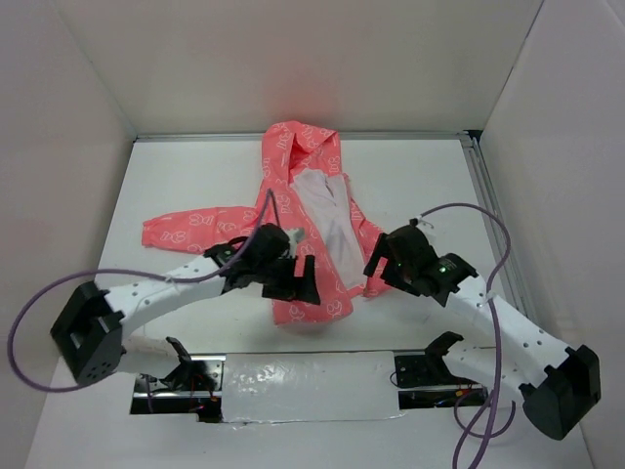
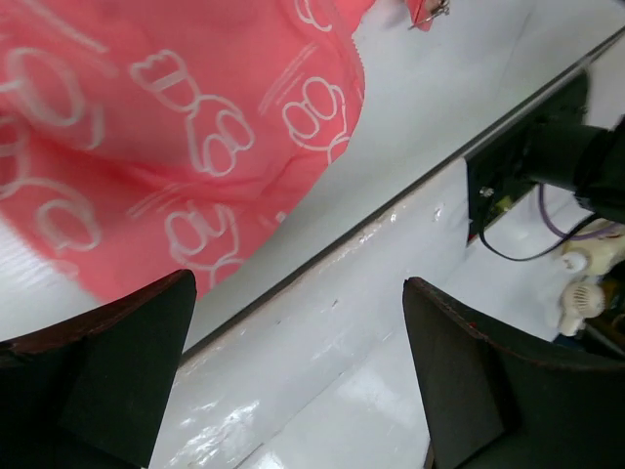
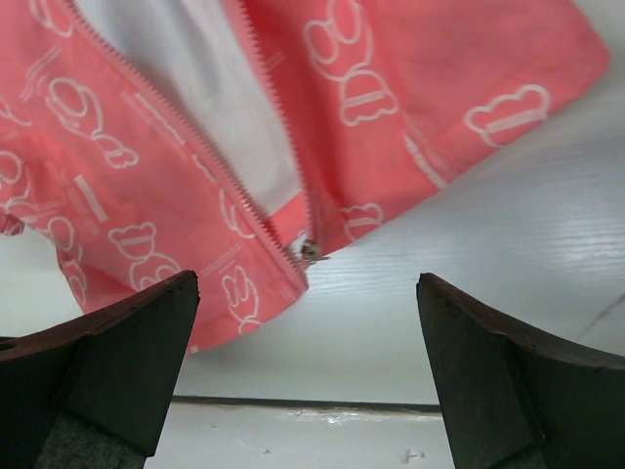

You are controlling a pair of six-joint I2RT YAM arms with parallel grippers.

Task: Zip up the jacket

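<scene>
Jacket (image 1: 293, 200) unzipped on table (image 1: 195, 176), both grippers empty
Lay flat, hood at 12 o'clock, hem at 6, front parted over pale lining. Hovered at the hem: left gripper (image 1: 299, 281) at 7, right gripper (image 1: 377, 266) at 5, jaws wide, nothing held. Called for pinning the hem with one, pinching the slider (image 3: 310, 250) squarely with the other. Carried white bear outlines; small lettering unreadable.

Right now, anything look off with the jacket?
Nothing damaged. The jacket lies flat but gapes open, with pale lining showing and its zipper slider down at the hem. Only the sleeve on the left arm's side is spread out; the other looks folded in near the right gripper.
</scene>
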